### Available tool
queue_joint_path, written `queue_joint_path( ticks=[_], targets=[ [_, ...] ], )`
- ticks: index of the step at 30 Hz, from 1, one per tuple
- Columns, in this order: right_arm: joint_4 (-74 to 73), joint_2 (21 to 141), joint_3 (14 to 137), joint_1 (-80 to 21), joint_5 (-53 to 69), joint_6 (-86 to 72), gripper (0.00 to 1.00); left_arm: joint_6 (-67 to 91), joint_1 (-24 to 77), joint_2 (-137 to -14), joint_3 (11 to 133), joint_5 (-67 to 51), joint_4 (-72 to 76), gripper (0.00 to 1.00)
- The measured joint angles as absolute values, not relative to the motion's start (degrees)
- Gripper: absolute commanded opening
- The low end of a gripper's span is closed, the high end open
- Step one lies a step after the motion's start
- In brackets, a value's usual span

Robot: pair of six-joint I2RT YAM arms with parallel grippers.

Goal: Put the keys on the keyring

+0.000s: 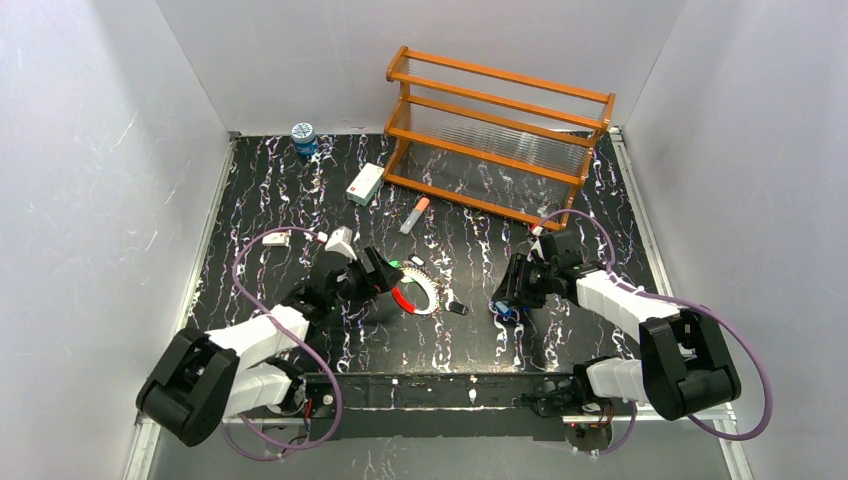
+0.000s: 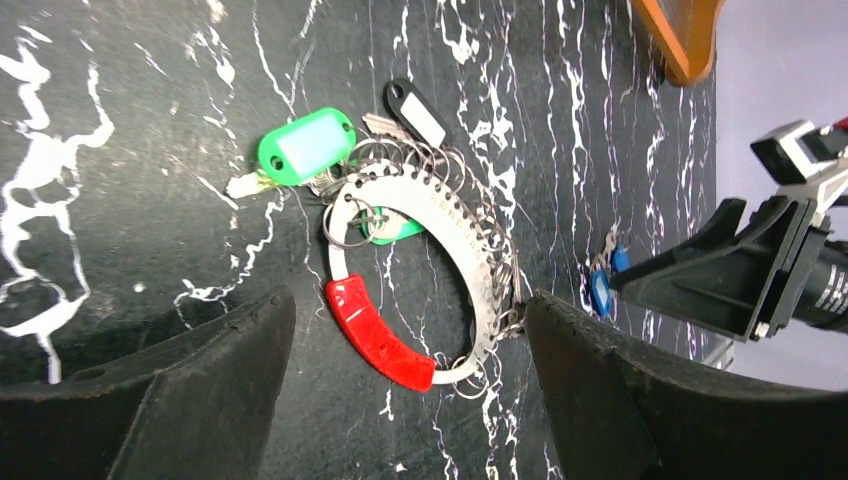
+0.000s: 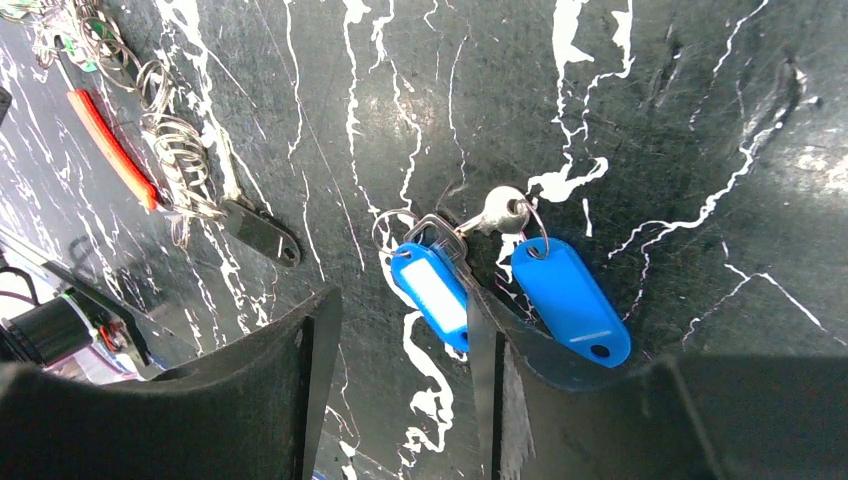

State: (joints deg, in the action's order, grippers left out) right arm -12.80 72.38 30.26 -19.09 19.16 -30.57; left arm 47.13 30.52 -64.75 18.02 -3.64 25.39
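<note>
The keyring (image 2: 440, 215) is a white loop with a red segment (image 2: 378, 333), flat on the black marbled table and hung with several small wire rings. A green-tagged key (image 2: 305, 145) and a black tag (image 2: 415, 108) lie at its far side. My left gripper (image 2: 410, 305) is open and above the table just left of the loop, its right finger (image 2: 600, 380) clear of the small rings. Two blue-tagged keys (image 3: 432, 285) (image 3: 572, 295) with a silvery key (image 3: 500, 212) lie under my right gripper (image 3: 400, 320). It is open and holds nothing, its right finger (image 3: 520, 380) resting between the two tags.
An orange wooden rack (image 1: 500, 130) stands at the back right. A blue jar (image 1: 303, 138), a white box (image 1: 365, 183) and an orange-and-white tube (image 1: 414, 214) lie behind the grippers. Purple cables loop beside both arms. White walls enclose the table.
</note>
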Motion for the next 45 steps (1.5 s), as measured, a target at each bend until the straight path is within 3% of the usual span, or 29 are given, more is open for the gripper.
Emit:
queue_joint_path(
  ticks=[12,24,33,45],
  targets=[
    [-10.13,76.34,31.38,-19.03,24.23,-30.09,0.58,46.76,32.1,-71.59,19.35,-11.9,29.63,0.81],
    [-9.15,79.09,38.46,-22.83,25.43,-26.83,0.56,46.09,32.42,-72.07,20.75,-12.69,29.47,0.72],
    [-4.86,92.77,45.93,-29.39,27.64,-26.17,0.54,47.0,32.86,-71.68,20.49,-12.43,27.79,0.7],
    [5.58,97.86,46.26,-42.04,31.57,-32.77,0.5,47.29,32.86,-65.82,18.81,-8.51,20.32,0.7]
  ],
)
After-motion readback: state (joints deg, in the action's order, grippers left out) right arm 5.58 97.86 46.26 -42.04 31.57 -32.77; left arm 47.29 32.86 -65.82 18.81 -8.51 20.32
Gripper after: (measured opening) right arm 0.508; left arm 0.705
